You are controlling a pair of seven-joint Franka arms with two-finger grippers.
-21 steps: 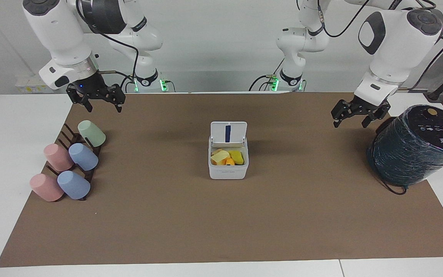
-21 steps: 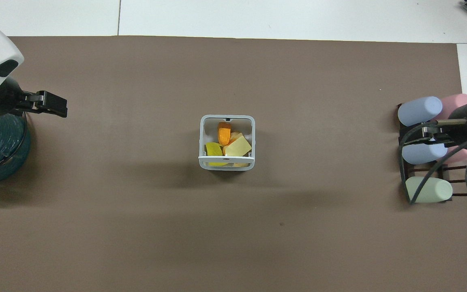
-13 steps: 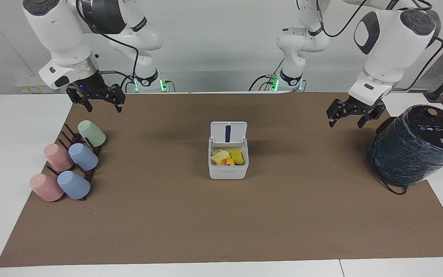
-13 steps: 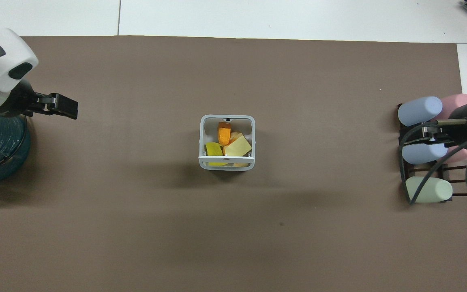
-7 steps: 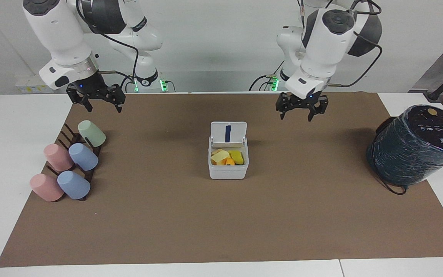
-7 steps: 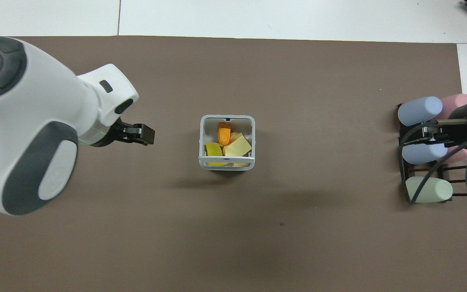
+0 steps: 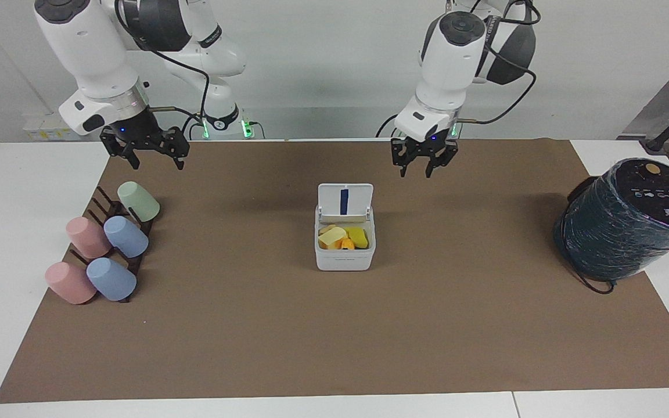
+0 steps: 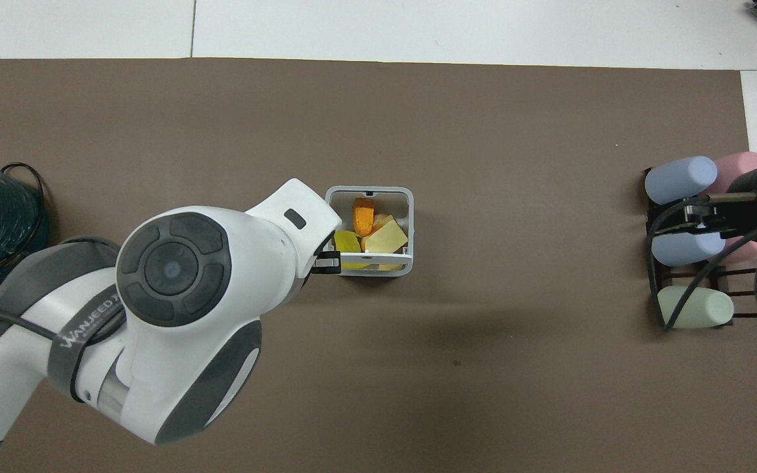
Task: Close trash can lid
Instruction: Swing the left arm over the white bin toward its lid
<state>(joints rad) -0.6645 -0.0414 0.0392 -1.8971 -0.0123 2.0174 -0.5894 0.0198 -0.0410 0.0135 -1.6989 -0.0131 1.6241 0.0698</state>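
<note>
In the middle of the brown mat [image 7: 462, 325], the trash can [image 7: 344, 257] is sitting with its lid [image 7: 345, 200] standing upright on the hinge at the edge nearer the robots, the dark blue strip on its inner face showing. Only the facing view is showing that inner face; from overhead the lid is appearing as just a thin white bar across the can's nearer rim. The overhead view is looking straight down into the can instead, onto the yellow and orange pieces [image 8: 372, 233] filling it.

The left gripper [image 7: 424, 169] is hanging in the air over bare mat, up above lid height, with the lid lying below its fingers and off toward the right arm's end of the table, clearly apart from them. Its fingers are pointing down with a small gap between them and are holding nothing. In the overhead view the left arm's big white wrist is covering nearly all of the gripper, leaving only a dark tip [image 8: 327, 263] showing at the can's nearer corner.

The right gripper [image 7: 147, 152] is waiting over the mat's edge, its fingers spread wide and empty, with the rack of pastel cups [image 7: 105, 249] lying below them. The dark film-wrapped cylinder [image 7: 628, 217] is standing at the left arm's end of the table, well apart from the left fingers.
</note>
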